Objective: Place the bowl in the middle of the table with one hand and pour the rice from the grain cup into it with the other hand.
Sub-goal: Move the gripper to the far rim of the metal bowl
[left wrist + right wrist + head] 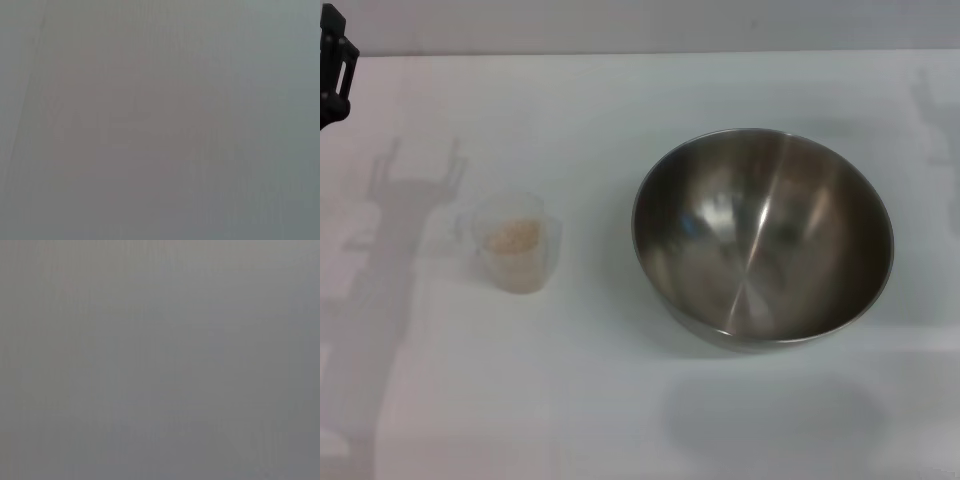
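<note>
Overhead, from the head view, the bowl (pixel 763 240) sits right of centre on the table (pixel 620 400), upright with its open side facing up. Well apart to its left stands the cup (pixel 517 243), upright, with rice (pixel 512 238) inside. Only a black piece of the left gripper (pixel 334 70) shows at the far left edge; whether it is open I cannot tell. Both wrist views show only blank grey.
</note>
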Robot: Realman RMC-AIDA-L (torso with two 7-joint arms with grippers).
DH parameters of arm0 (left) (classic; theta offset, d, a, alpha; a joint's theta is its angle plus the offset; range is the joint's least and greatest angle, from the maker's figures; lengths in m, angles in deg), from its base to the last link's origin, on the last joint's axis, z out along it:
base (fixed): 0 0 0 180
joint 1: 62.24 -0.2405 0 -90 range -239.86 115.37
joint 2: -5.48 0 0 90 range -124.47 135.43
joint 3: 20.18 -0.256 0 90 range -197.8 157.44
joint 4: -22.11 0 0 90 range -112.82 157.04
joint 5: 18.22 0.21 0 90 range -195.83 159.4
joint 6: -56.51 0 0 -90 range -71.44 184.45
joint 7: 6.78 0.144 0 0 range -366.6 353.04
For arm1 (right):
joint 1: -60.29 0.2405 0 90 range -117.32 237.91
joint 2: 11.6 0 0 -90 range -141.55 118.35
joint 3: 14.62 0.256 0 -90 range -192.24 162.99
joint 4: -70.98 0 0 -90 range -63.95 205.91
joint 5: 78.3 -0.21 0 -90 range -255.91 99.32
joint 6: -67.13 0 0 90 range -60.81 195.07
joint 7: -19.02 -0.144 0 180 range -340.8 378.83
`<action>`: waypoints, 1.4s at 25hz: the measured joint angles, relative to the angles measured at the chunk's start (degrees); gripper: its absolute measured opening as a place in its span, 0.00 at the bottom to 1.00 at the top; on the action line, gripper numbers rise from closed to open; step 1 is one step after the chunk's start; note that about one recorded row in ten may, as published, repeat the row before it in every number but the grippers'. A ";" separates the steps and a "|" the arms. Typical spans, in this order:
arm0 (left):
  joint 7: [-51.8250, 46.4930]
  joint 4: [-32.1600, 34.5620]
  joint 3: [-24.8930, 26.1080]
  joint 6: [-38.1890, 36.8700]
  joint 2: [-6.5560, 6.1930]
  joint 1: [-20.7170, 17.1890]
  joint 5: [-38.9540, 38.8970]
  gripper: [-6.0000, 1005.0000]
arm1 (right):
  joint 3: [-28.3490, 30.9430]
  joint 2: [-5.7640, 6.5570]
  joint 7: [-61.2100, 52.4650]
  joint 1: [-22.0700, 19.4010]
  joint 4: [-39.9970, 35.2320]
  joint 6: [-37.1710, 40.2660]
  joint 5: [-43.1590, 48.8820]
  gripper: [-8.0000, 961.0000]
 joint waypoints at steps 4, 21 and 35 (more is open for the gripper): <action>0.00 0.00 -0.01 -0.15 0.00 0.04 0.00 0.75 | 0.00 0.02 -0.02 0.28 0.08 -0.23 0.00 0.77; 0.00 0.71 -0.61 0.88 -0.04 -3.56 0.29 0.75 | 0.44 0.12 0.25 0.89 0.11 -1.60 -0.04 0.77; -0.14 0.11 -4.42 0.48 0.03 -6.25 0.15 0.75 | 1.11 0.20 2.65 0.84 -0.29 -1.14 -0.32 0.77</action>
